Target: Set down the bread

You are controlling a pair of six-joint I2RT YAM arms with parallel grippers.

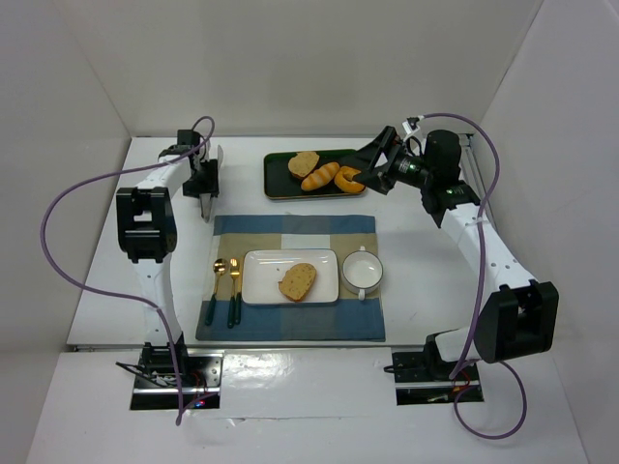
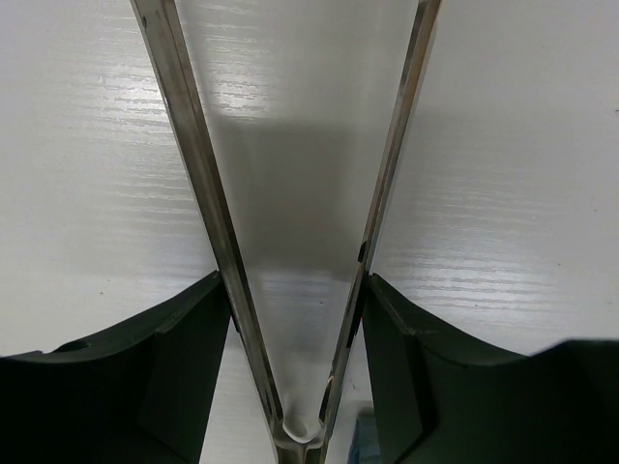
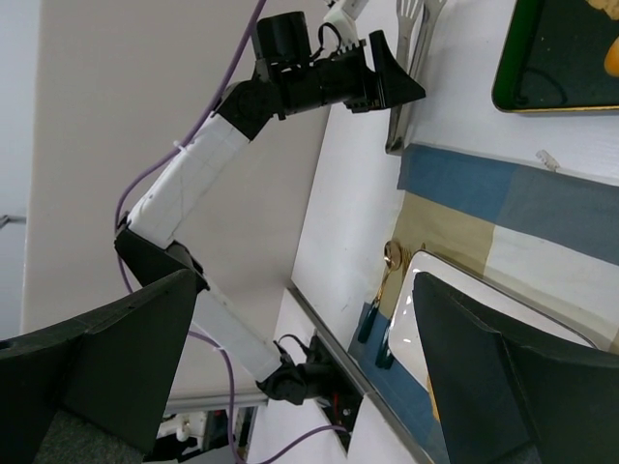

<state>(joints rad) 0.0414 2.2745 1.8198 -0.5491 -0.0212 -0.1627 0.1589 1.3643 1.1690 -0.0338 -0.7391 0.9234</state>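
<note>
Top external | bread axis near-left/far-right | left jaws pinch tongs | right jaws spread

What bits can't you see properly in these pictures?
- Left wrist view: the tongs run off the top edge, tips unseen.
- Right wrist view: a finger of the right gripper covers most of the white plate, hiding the bread.
- Right wrist view: the green tray is cut off at the corner, food mostly unseen.
- Top view: the bowl is too small to see inside.
</note>
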